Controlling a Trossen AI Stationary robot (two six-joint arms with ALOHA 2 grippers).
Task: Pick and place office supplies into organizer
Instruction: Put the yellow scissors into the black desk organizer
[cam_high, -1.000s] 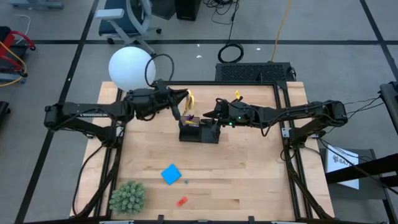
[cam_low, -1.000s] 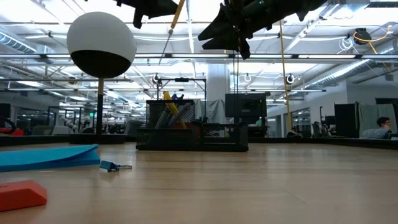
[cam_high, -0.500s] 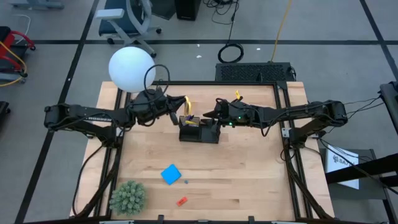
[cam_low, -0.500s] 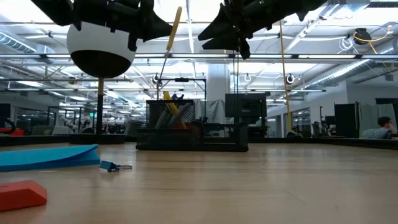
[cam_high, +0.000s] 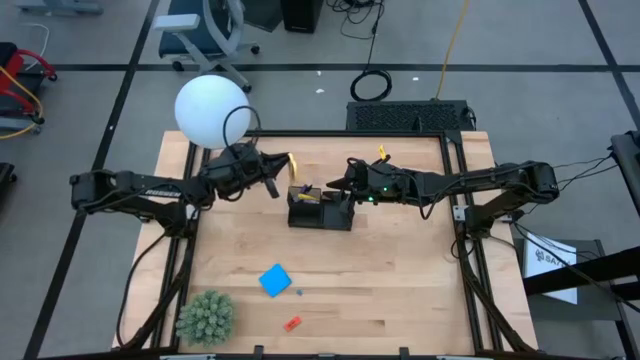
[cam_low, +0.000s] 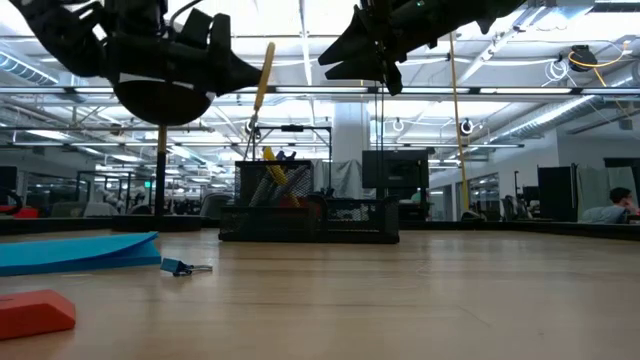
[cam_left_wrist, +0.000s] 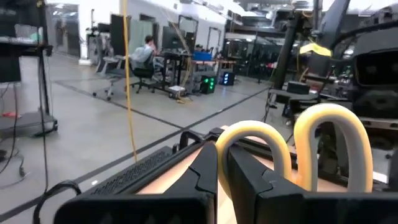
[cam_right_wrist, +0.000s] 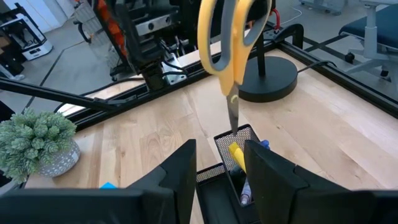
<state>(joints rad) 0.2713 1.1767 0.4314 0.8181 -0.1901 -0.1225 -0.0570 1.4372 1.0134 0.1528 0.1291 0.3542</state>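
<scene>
Near the front edge lie a small red piece (cam_high: 292, 323) and a blue square note pad (cam_high: 275, 280). At centre stands the black mesh organizer (cam_high: 320, 209). At its ten o'clock the left gripper (cam_high: 277, 170) pinches yellow-handled scissors (cam_high: 291, 167); at two o'clock the right gripper (cam_high: 340, 183) hovers, fingers apart, empty. No writing is legible

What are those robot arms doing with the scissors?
The left end effector is shut on the yellow-handled scissors, holding them blades-down above the taller section of the black organizer. Pens already stand in there. The right end effector hangs open near the organizer, holding nothing.
</scene>
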